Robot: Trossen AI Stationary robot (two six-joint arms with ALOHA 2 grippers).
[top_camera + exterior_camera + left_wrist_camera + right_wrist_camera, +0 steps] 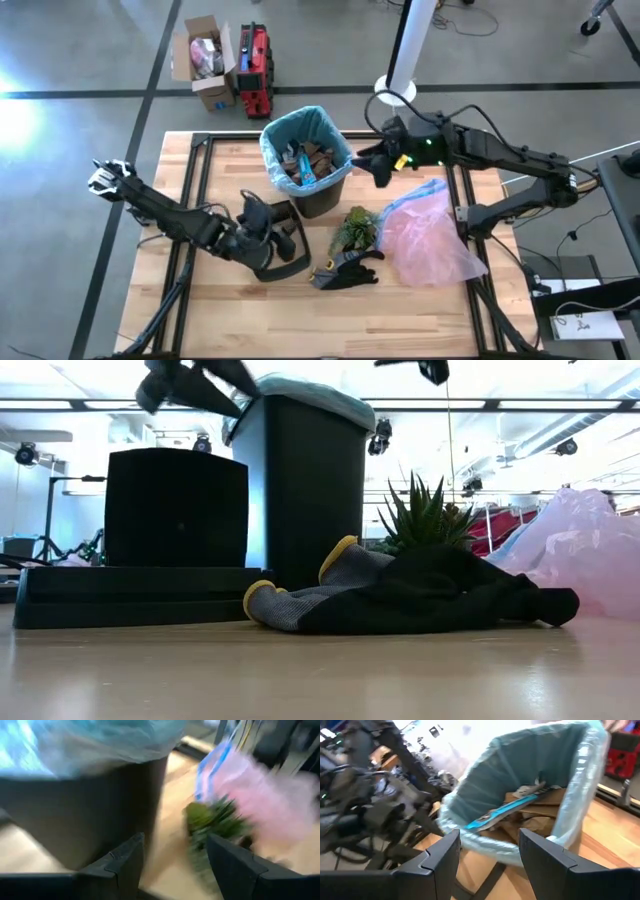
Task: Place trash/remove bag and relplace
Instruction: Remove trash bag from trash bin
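The black bin stands at the table's middle, and the teal-blue bag lines it and folds over its rim. The trash, crumpled brown paper and a blue wrapper, lies inside on the bag. My left gripper is open beside the bin's near wall, well above the table. It points toward the plant and touches nothing. My right gripper is open at the bin's right side, level with the rim. It faces the bag's opening and is clear of it.
A green leafy plant tuft, a black-and-yellow glove and a pink translucent bag lie right of and nearer than the bin. A dark block stands left of the bin in the low view. Bare wood runs along the near edge.
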